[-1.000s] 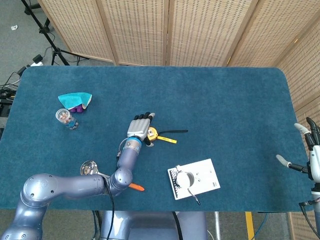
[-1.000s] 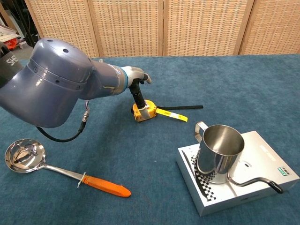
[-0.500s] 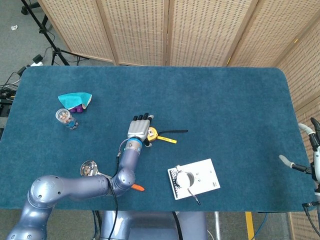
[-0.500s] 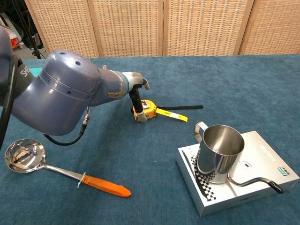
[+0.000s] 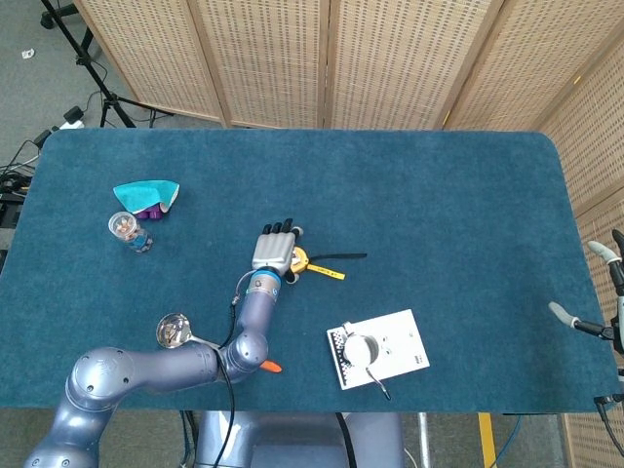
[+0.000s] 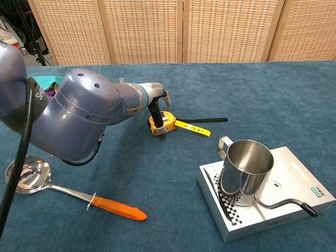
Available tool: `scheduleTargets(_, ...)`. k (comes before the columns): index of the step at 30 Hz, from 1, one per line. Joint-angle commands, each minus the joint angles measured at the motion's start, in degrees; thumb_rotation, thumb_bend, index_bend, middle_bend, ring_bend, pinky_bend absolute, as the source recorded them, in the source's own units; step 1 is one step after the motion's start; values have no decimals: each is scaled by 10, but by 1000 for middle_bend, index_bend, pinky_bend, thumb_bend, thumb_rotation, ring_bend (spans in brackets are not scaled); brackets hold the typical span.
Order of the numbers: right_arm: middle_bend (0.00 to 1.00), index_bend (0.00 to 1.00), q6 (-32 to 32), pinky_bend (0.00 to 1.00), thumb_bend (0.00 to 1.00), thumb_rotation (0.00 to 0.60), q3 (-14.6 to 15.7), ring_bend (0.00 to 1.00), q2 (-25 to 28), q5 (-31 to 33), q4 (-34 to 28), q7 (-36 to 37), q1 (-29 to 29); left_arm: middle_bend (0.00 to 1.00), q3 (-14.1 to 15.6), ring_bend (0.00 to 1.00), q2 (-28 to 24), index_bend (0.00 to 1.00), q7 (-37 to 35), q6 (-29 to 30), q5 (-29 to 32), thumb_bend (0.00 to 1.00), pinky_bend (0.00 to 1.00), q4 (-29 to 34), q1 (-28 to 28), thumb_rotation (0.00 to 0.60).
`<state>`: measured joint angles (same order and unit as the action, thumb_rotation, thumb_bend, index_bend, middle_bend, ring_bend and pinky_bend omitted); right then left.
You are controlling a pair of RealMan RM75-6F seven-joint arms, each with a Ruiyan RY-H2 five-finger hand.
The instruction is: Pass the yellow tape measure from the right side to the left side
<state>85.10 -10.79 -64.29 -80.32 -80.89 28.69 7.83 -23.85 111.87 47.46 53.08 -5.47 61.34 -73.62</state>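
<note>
Reaching for tape [image 6: 162, 124], left hand [image 5: 274, 251] on it, grip unclear.
Compact, stiff; take the case, not the label tag at 3 o'clock.

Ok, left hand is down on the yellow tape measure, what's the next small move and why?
Probably close the left hand around the yellow tape measure before lifting. Its fingers reach the case, which sits on the table near the middle with its label tag sticking out, and no firm grasp shows. The right hand is off at the edge.
</note>
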Motion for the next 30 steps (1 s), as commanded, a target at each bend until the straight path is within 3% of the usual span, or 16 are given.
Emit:
scheduleTargets(1, 0, 159, 0, 27, 144, 600, -1, 0, 0, 0, 2, 3, -1, 0, 1, 0, 3, 216, 7, 2, -2, 237, 17, 0, 2, 600)
scheduleTargets(14, 0, 160, -2, 27, 144, 600, -3, 0, 0, 0, 5, 6, -3, 40, 7, 82, 9, 371, 30, 18, -18, 275, 126, -4, 7, 600)
scheduleTargets(30, 0, 172, -5, 27, 136, 600, -5, 0, -1, -1, 12, 15, -4, 359, 16, 356, 39, 711, 40, 56, -93, 408, 379, -41, 18, 600)
